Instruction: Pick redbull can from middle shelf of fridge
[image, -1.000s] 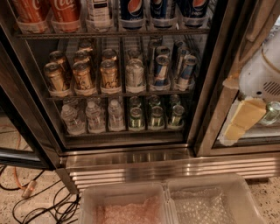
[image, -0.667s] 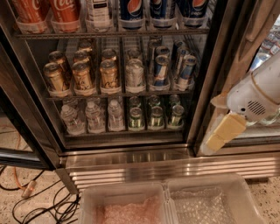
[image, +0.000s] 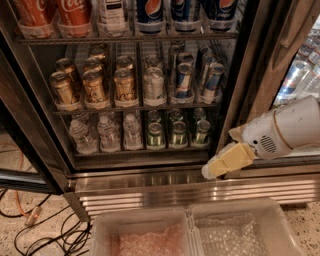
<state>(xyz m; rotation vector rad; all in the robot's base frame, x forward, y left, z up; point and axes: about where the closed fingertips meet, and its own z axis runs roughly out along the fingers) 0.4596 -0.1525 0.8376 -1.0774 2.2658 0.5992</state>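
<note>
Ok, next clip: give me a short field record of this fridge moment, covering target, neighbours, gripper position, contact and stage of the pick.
target: redbull can, upright at the front of the middle shelf, with another like it to its right
neighbours: pale silver cans on its left, gold cans further left
fridge: fridge, racks in plain view, ribbed steel base below
gripper: gripper, low on the right, in front of the base, outside the racks
contact: none, can not grasped
stage: approach, reach into the shelf not yet made

Gripper (image: 216, 167) hangs low before the fridge (image: 150, 194), redbull can (image: 183, 81) up-left on the middle shelf (image: 100, 109) (other cans (image: 153, 85) to its left).
</note>
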